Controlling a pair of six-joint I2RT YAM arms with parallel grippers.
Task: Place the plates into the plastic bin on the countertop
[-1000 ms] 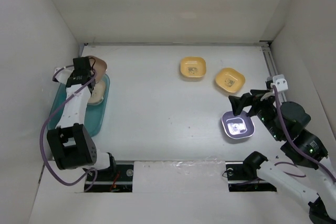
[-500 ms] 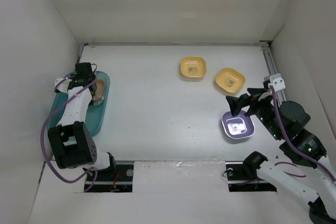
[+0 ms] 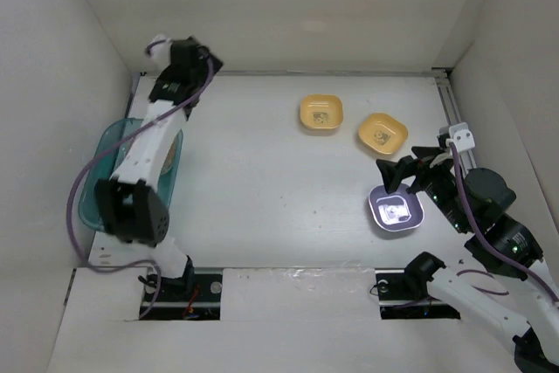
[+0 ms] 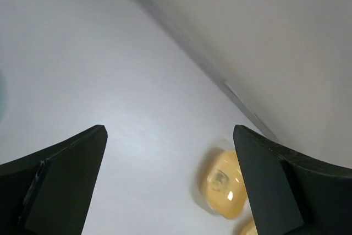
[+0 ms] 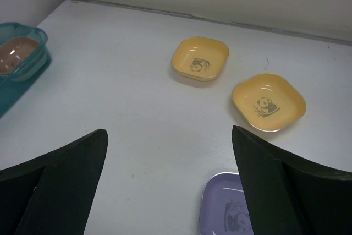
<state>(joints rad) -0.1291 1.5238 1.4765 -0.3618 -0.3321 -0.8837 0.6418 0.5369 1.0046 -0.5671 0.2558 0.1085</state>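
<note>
Our left pincer [image 4: 169, 136] is hanging spread wide with nothing between its fingers, raised near the 11 o'clock corner of the countertop [image 3: 262, 172] in the overhead view. Our right pincer [image 5: 169, 133] is likewise standing fully spread and empty, hovering at about 4 o'clock on the countertop, over the 12 o'clock edge of the purple plate [image 3: 396, 210].

We are seeing the plastic bin [image 3: 94, 198] lying at 9 o'clock against the left wall, with the left arm crossing above it and hiding much of its inside. From the right wrist camera we are making out a brown plate [image 5: 16, 53] sitting inside the bin's far end.

Two more plates are lying on the bare countertop near 1 o'clock, well apart from the bin: the first yellow-orange plate [image 3: 320, 113] and, at its 4 o'clock and close beside it without touching, the second yellow-orange plate [image 3: 383, 133]. Both are facing up, each showing a small dark mark in its centre. The purple plate is sitting at 6 o'clock from the second yellow-orange plate, also facing up.
</note>
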